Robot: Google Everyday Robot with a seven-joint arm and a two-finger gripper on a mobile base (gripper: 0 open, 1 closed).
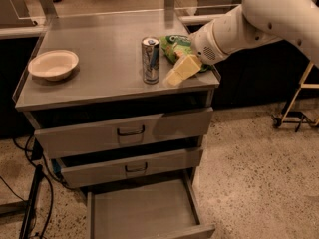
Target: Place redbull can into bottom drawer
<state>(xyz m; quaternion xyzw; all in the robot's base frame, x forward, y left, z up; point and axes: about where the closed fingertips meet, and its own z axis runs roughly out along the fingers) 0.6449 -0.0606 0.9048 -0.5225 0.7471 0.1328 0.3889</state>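
Grey tabletop [99, 39]: white bowl [53, 63] standing upright at 9 o'clock, near the left rim. Green snack bag [172, 43] at 2 o'clock, partly covered by the gripper [175, 76], which is at the bag's 6 o'clock. Top drawer [89, 136] and middle drawer [164, 161] each carry a dark handle. Black cables [27, 203] lie on the speckled floor [259, 183] at 8 o'clock. A wheeled frame [294, 114] stands at 3 o'clock.

I saw dull brushed metal on the cabinet top [99, 49] and bottom drawer [142, 210], glossy metal on the redbull can [150, 59], and matt cream plastic on the gripper [173, 77] at the can's three o'clock.
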